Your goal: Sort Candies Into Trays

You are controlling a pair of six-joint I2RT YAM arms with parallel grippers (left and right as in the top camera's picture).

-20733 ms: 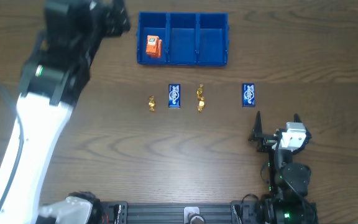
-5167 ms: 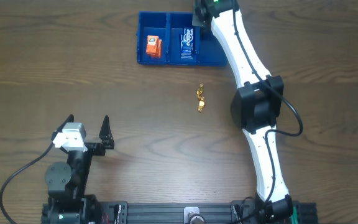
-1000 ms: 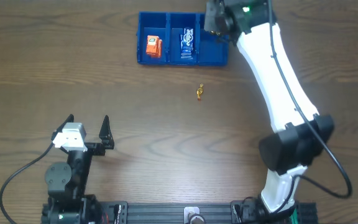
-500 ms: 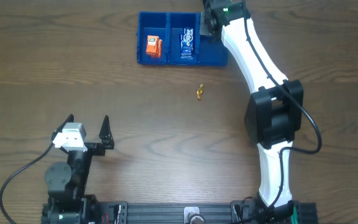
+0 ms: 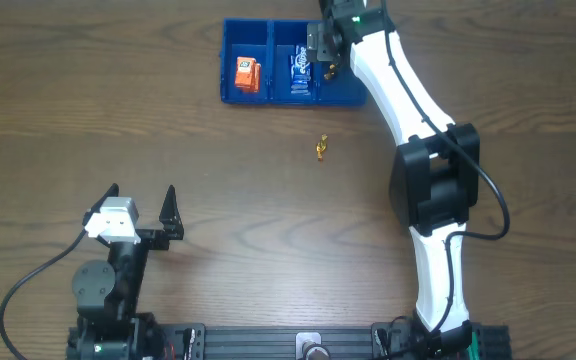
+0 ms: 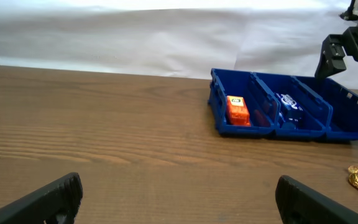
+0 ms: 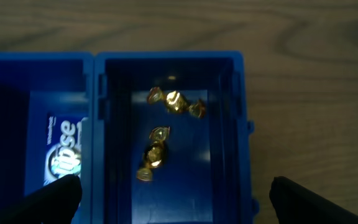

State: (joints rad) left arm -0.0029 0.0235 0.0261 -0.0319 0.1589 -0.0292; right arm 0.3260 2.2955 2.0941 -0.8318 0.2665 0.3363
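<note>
My right tool hangs open over the tray at top, left tool open too, and I reckon that light, slippery gold candy mid-frame wants pinching across its middle.

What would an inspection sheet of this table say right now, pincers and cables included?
Surface: brown wooden table.
Job's things: blue tray holds orange candy, blue candy and two gold candies, each kind in its own compartment; loose gold candy lies on the table.
Clutter: nothing seen.
Pincers: left pincer open, near its base; right pincer open, above the gold compartment.
Cables: black cables loop beside both arms.
Surroundings: white backdrop.
</note>
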